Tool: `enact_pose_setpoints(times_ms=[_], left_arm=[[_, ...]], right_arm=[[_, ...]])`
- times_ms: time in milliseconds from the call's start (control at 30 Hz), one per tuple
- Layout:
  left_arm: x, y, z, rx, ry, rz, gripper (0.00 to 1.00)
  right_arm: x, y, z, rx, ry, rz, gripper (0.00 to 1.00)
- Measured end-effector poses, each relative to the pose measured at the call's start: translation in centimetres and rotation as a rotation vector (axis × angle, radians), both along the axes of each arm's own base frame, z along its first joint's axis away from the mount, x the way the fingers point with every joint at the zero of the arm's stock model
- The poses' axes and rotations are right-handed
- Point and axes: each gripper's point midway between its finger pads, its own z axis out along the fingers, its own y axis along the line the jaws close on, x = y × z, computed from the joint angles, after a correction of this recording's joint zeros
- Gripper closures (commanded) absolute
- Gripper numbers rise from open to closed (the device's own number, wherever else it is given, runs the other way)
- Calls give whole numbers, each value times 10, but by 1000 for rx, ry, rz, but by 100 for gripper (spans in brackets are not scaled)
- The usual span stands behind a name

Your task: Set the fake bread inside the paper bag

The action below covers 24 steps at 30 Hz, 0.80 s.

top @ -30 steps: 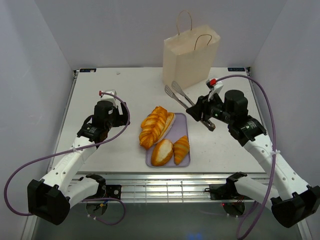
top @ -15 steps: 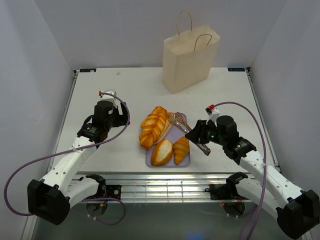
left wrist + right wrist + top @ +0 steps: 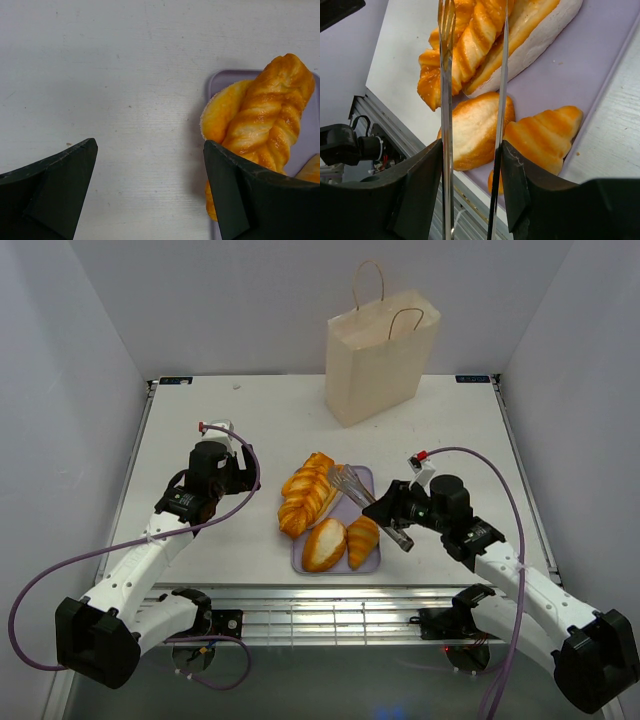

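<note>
The fake bread lies on a lilac tray (image 3: 370, 560): a braided loaf (image 3: 305, 495) on a long roll, an oval roll (image 3: 324, 544) and a croissant (image 3: 363, 538). My right gripper (image 3: 397, 510) is shut on metal tongs (image 3: 362, 492), whose spread tips hang over the tray's far part beside the braided loaf (image 3: 465, 45). In the right wrist view the tongs (image 3: 445, 100) straddle the oval roll (image 3: 475, 130), with the croissant (image 3: 545, 135) to their right. My left gripper (image 3: 150, 150) is open over bare table, left of the braided loaf (image 3: 270, 120). The paper bag (image 3: 380, 360) stands upright at the back.
The white table (image 3: 250, 420) ends at a metal rail (image 3: 330, 600) just in front of the tray (image 3: 580, 70). Grey walls close in both sides. Purple cables loop from both arms.
My right arm has swung from near the paper bag down and toward the front, carrying the tongs over the tray. The left arm has not moved.
</note>
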Motion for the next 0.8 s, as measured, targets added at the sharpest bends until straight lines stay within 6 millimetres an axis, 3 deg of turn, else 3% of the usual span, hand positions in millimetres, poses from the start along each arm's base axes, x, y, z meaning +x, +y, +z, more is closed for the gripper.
enact_pose_setpoints(times_ms=[233,800], left_arm=[[0,0,0,-1,0,-2,2],[0,-2,0,-6,1,-9,2]], right_arm=[[-4,6,-15,9,54,7,46],[-12,25,-25,17,104,46,43]])
